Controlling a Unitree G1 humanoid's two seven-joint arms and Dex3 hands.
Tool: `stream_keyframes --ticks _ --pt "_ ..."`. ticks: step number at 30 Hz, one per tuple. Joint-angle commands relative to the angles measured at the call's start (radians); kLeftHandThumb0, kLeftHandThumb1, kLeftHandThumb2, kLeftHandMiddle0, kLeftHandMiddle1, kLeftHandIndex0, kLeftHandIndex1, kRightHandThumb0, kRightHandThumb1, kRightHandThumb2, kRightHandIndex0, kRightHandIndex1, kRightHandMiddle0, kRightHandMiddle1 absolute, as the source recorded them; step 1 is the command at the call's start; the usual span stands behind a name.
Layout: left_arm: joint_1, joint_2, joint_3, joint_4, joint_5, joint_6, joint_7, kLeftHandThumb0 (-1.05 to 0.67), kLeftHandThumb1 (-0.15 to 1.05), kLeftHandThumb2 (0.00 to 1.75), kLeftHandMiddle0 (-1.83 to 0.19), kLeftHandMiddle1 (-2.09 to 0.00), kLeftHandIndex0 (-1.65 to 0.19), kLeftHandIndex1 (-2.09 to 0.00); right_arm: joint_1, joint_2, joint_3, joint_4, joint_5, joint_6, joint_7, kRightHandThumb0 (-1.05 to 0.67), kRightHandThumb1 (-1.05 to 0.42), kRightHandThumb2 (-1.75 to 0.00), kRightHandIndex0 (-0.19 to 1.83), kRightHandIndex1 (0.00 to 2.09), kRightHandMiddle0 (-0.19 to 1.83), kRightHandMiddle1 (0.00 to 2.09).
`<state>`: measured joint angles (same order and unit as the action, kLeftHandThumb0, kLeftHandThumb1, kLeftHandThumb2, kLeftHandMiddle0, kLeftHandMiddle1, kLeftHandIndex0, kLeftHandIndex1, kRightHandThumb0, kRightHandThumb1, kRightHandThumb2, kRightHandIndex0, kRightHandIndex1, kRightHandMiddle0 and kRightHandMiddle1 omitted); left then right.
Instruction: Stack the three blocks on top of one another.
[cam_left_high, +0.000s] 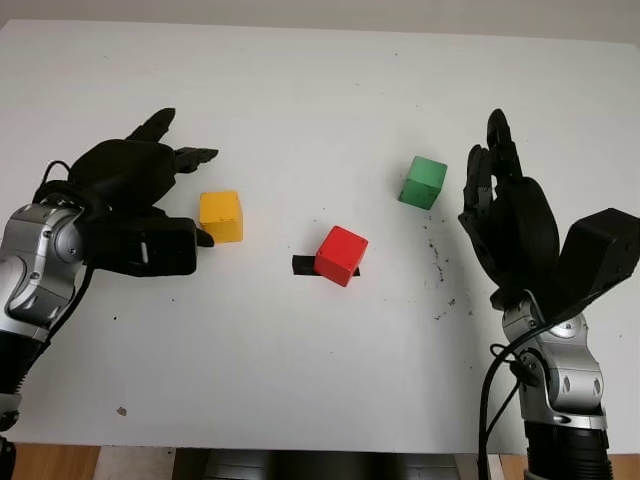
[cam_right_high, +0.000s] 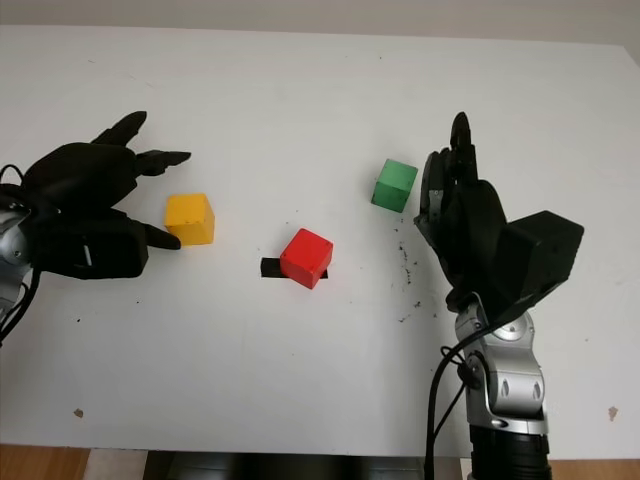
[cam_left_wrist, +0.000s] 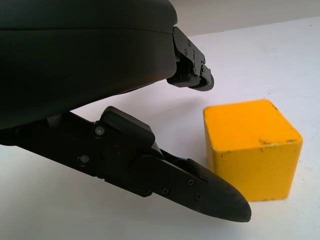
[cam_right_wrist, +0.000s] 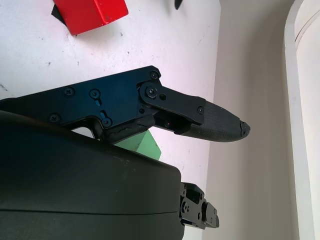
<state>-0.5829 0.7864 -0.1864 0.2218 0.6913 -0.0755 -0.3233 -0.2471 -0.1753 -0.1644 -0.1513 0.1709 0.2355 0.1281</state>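
Left eye view: red block sits mid-counter on a black tape mark. To its left, the left robot hand, released, nearly touches the yellow block. Farther right, the right robot hand, released, waits beside the green block.
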Motion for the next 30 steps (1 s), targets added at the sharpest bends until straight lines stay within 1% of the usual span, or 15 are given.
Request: stream_keyframes --ticks 1,7,8,11,13,16,20,21,22,24,25,27,30 --pt "-0.008 -0.011 -0.002 0.022 -0.01 -0.015 0.018 -0.88 0.97 0.06 0.19 0.0 -0.37 -0.14 0.013 -0.012 -0.008 -0.015 0.003 -0.004 0.003 -0.71 -1.05 -0.68 -0.19 0.0 -0.19 0.0" --pt "-0.011 -0.037 0.005 0.091 -0.062 -0.071 0.057 -0.82 0.97 0.06 0.15 -0.04 -0.5 -0.21 0.016 -0.014 -0.014 -0.018 0.009 0.001 0.009 -0.71 -1.05 -0.67 -0.19 0.0 -0.19 0.0" --pt "-0.012 -0.04 0.004 0.1 -0.069 -0.079 0.061 -0.81 0.98 0.05 0.14 -0.05 -0.49 -0.29 0.016 -0.014 -0.015 -0.019 0.01 0.0 0.009 -0.71 -1.05 -0.67 -0.19 0.0 -0.19 0.0" --pt "-0.014 -0.043 -0.001 0.119 -0.077 -0.097 0.072 -0.81 0.98 0.06 0.13 -0.05 -0.32 -0.71 0.015 -0.013 -0.016 -0.021 0.011 0.004 0.006 -0.71 -1.05 -0.66 -0.19 0.0 -0.19 0.0" --pt "-0.015 -0.045 -0.005 0.129 -0.078 -0.102 0.076 -0.82 0.99 0.06 0.12 -0.06 -0.29 -0.78 0.012 -0.013 -0.017 -0.019 0.015 0.008 0.007 -0.72 -1.05 -0.66 -0.19 0.0 -0.19 0.0" --pt "-0.013 -0.051 -0.005 0.138 -0.083 -0.103 0.08 -0.8 0.99 0.06 0.11 -0.06 -0.29 -0.83 0.013 -0.013 -0.017 -0.02 0.021 0.006 0.008 -0.72 -1.05 -0.65 -0.19 0.0 -0.19 0.0" --pt "-0.006 -0.062 0.003 0.151 -0.102 -0.108 0.092 -0.67 1.0 0.06 0.08 -0.06 -0.32 -0.92 0.012 -0.015 -0.017 -0.019 0.019 0.006 0.004 -0.72 -1.05 -0.65 -0.19 0.0 -0.19 0.0" --pt "-0.005 -0.062 0.003 0.155 -0.104 -0.112 0.1 -0.63 1.02 0.06 0.07 -0.06 -0.32 -0.98 0.012 -0.016 -0.018 -0.019 0.02 0.006 0.004 -0.72 -1.05 -0.65 -0.19 0.0 -0.19 0.0" --pt "-0.004 -0.062 0.003 0.156 -0.104 -0.116 0.109 -0.57 1.04 0.08 0.05 -0.06 -0.31 -1.08 0.013 -0.016 -0.017 -0.02 0.02 0.007 0.003 -0.72 -1.05 -0.65 -0.19 0.0 -0.19 0.0" --pt "-0.002 -0.061 0.003 0.157 -0.1 -0.121 0.127 -0.5 1.04 0.1 0.03 -0.06 -0.29 -1.22 0.012 -0.017 -0.016 -0.021 0.018 0.009 0.001 -0.72 -1.05 -0.65 -0.19 0.0 -0.19 0.0" --pt "0.0 -0.061 0.003 0.158 -0.097 -0.126 0.141 -0.46 1.05 0.11 0.01 -0.06 -0.26 -1.34 0.011 -0.017 -0.015 -0.021 0.017 0.01 0.0 -0.72 -1.05 -0.65 -0.19 0.0 -0.19 0.0" --pt "0.001 -0.064 0.004 0.164 -0.094 -0.136 0.166 -0.43 1.05 0.11 -0.02 -0.06 -0.23 -1.48 0.008 -0.018 -0.014 -0.019 0.016 0.012 -0.003 -0.72 -1.05 -0.65 -0.19 0.0 -0.19 0.0" --pt "0.003 -0.07 0.014 0.18 -0.116 -0.156 0.185 -0.42 1.05 0.09 -0.06 -0.07 -0.21 -1.55 0.005 -0.022 -0.013 -0.013 0.017 0.008 0.002 -0.72 -1.05 -0.65 -0.19 0.0 -0.19 0.0"
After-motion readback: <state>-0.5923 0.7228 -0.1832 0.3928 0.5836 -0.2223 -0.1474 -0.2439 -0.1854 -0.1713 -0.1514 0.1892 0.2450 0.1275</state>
